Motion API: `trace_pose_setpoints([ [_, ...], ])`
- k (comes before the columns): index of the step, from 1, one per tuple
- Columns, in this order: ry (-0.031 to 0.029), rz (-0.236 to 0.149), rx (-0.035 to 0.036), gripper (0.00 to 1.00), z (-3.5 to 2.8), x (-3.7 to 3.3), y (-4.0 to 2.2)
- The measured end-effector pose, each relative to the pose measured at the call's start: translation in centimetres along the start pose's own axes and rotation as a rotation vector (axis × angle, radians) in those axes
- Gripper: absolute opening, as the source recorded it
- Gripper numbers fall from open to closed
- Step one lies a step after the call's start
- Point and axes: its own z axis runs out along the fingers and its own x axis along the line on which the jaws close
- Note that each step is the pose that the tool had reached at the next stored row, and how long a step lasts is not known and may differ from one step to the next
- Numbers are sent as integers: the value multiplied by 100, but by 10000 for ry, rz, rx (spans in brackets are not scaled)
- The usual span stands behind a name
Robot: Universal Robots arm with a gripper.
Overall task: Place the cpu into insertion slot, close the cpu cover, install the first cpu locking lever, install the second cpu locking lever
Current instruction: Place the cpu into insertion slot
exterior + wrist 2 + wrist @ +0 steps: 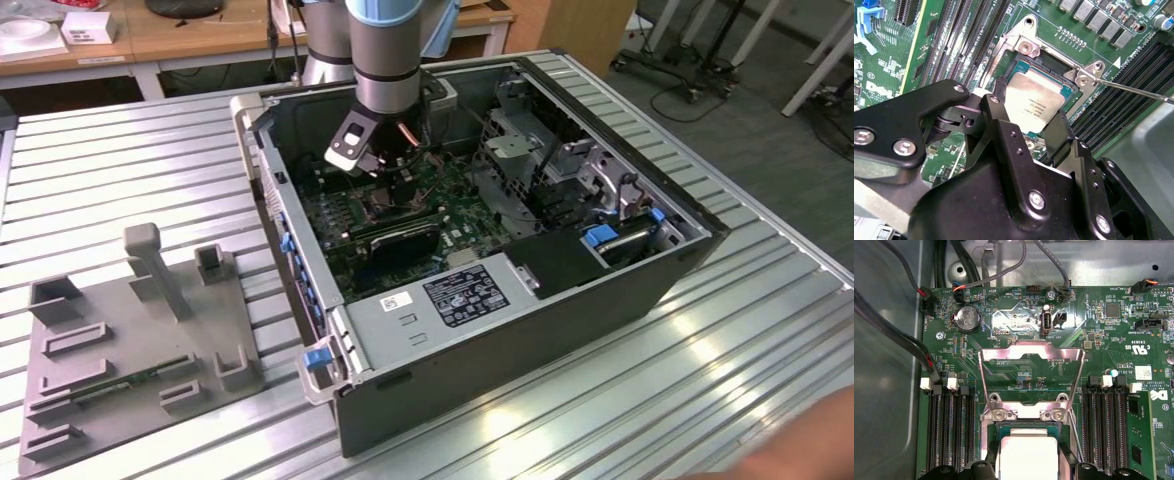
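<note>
The cpu [1035, 102] is a pale square chip, and my gripper [1033, 114] is shut on it, with one black finger [998, 112] at each of two opposite edges. It sits level at the insertion slot [1050, 62], whose dark centre and silvery rim show around it; I cannot tell whether it is fully seated. In the first wrist view the cpu [1026, 455] lies between my gripper's tips [1028, 469]. The cpu cover [1031, 360] is swung open, lying back over the board beyond its hinge. A thin locking lever [1134, 90] sticks out beside the slot. In the exterior view my gripper [378, 165] reaches down into the case.
The open computer case [587, 300] lies on a slatted metal table [120, 160]. Long black memory slots [951, 430] flank the socket on both sides. Cables [899, 340] run along the case wall. A grey fixture [134, 340] stands at the exterior view's left.
</note>
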Motion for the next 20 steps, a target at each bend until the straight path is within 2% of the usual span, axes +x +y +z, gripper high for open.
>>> trace_pose_setpoints([
  [7,20,0,-15,55,8,3,2],
  [8,17,0,-11,60,7,2,1],
  [13,3,0,-1,60,1,1,0],
  [20,1,0,-1,60,-56,1,5],
])
